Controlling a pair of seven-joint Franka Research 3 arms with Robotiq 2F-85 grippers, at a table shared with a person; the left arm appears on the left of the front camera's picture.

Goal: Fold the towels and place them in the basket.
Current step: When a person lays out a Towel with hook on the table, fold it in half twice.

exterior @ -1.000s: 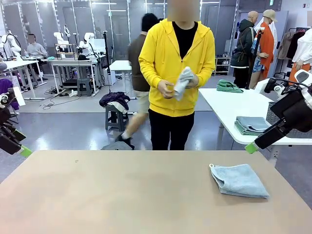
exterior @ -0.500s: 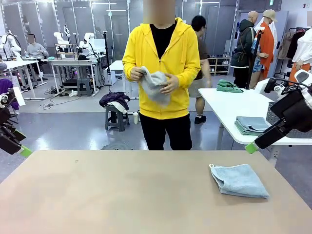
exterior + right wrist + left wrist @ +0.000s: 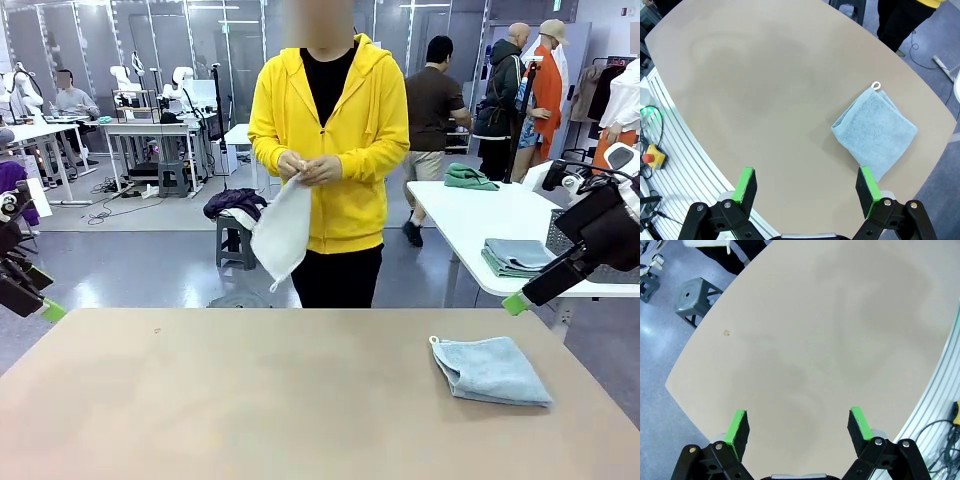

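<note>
Noted cream towel, bunched earlier, now hanging open from hands at 12 o'clock. Blue towel folded at 4 o'clock. Left claw, right claw spread, empty. Judged: awaiting laydown, then fold.

1. Bright, diffuse light over the table — no glare on its matte top.
2. The blue towel on it casts only a thin, soft shadow.
3. Pale glossy reflections on the floor beyond the table's far edge.
4. Wrist views — table edges bow, wide-angle distortion.
5. Focus sharp.
</note>
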